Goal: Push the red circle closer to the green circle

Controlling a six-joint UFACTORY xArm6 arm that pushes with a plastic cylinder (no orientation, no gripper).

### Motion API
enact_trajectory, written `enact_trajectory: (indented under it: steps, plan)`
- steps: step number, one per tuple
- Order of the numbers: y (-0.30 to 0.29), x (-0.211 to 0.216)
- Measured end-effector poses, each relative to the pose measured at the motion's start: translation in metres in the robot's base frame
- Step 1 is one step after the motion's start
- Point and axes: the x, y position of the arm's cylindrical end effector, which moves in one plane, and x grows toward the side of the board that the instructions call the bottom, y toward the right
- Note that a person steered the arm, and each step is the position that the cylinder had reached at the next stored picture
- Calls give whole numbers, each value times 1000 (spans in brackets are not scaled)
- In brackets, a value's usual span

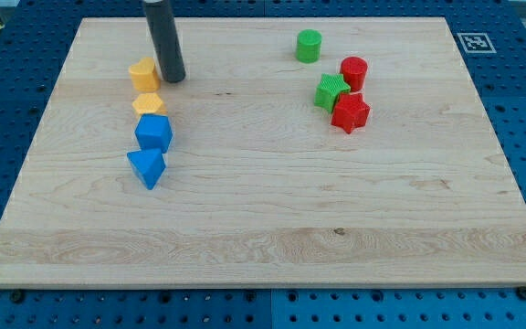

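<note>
The red circle sits at the view's upper right, just below and right of the green circle, with a gap between them. A green star touches the red circle's lower left, and a red star lies just below that. My tip is far to the left, right beside an orange block, well away from both circles.
Below the orange block, a column runs down the left: a yellow-orange hexagon, a blue cube-like block, and a blue triangle. The wooden board lies on a blue pegboard table.
</note>
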Motion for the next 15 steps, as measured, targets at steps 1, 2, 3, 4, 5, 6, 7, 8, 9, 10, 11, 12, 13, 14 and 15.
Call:
enact_trajectory:
  steps: [1, 2, 3, 4, 5, 6, 7, 8, 9, 10, 11, 12, 13, 14, 15]
  plan:
    - [18, -20]
    - [20, -55]
    - [41, -102]
    - [117, -122]
    - [213, -130]
    - [288, -115]
    - [300, -61]
    - [300, -42]
    - [300, -19]
    - [300, 13]
    - [300, 13]
    - [294, 13]
    - [288, 13]
    - [288, 13]
    - [288, 21]
